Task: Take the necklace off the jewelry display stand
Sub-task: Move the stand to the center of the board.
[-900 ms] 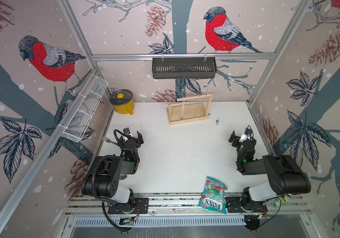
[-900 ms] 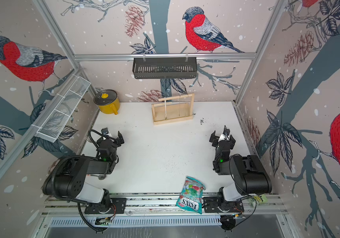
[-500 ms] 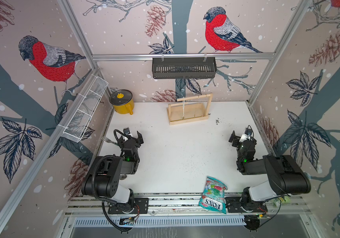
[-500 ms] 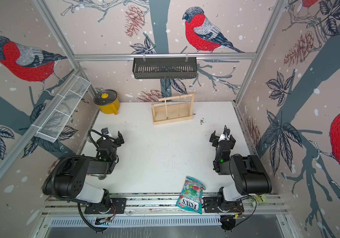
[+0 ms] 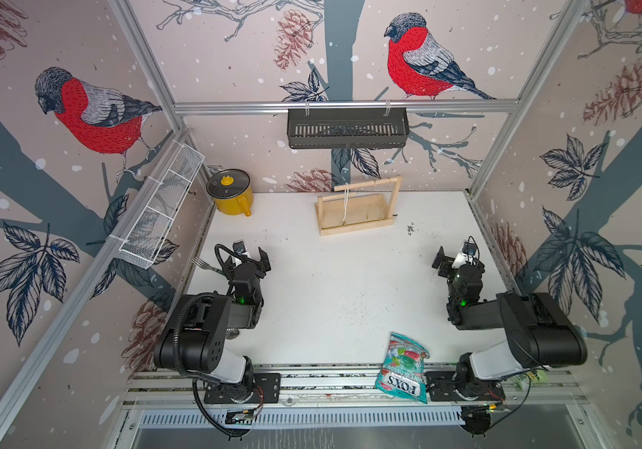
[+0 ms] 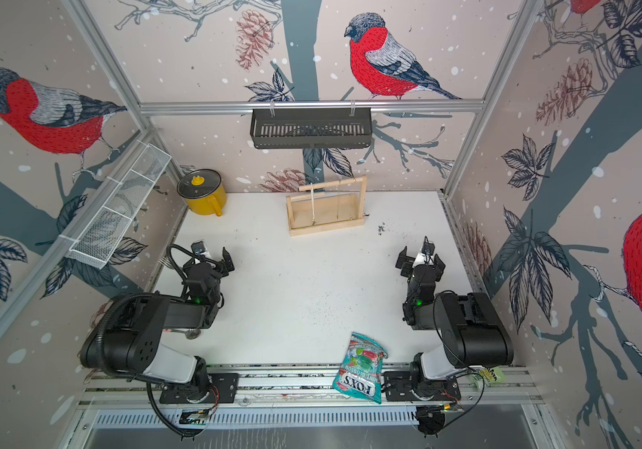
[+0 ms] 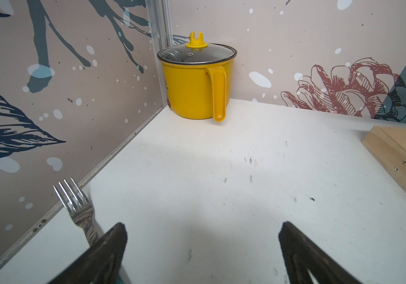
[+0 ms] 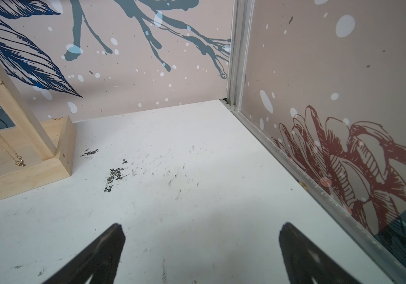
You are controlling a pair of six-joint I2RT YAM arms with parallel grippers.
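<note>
1. Right wrist view showed a gold necklace (image 8: pixel 3 142) hanging in the stand (image 8: pixel 25 169), at the frame's left edge. In a top view, a pale necklace (image 5: pixel 345 204) hung beside it, upper centre.
2. Both looked light, limp and snag-prone, best pinched near the bar (image 5: pixel 366 183).
3. Left gripper (image 7: pixel 203 225) and right gripper (image 8: pixel 202 225) gaped, empty.
4. The white table (image 8: pixel 197 159) was scuffed and closely walled.

At the bench's (image 5: pixel 331 291) 12 o'clock, the jewelry display stand (image 5: pixel 356 229) carries a pale chain (image 5: pixel 344 204) and a gold chain (image 8: pixel 3 142), their links too fine to make out in both top views. Each wrist view crops the stand at its edge. At 9 o'clock, the left hand (image 7: pixel 203 227) hides the fork's (image 7: pixel 79 211) handle; the left arm (image 5: pixel 210 318) covers most of a spoon (image 5: pixel 232 331).
</note>
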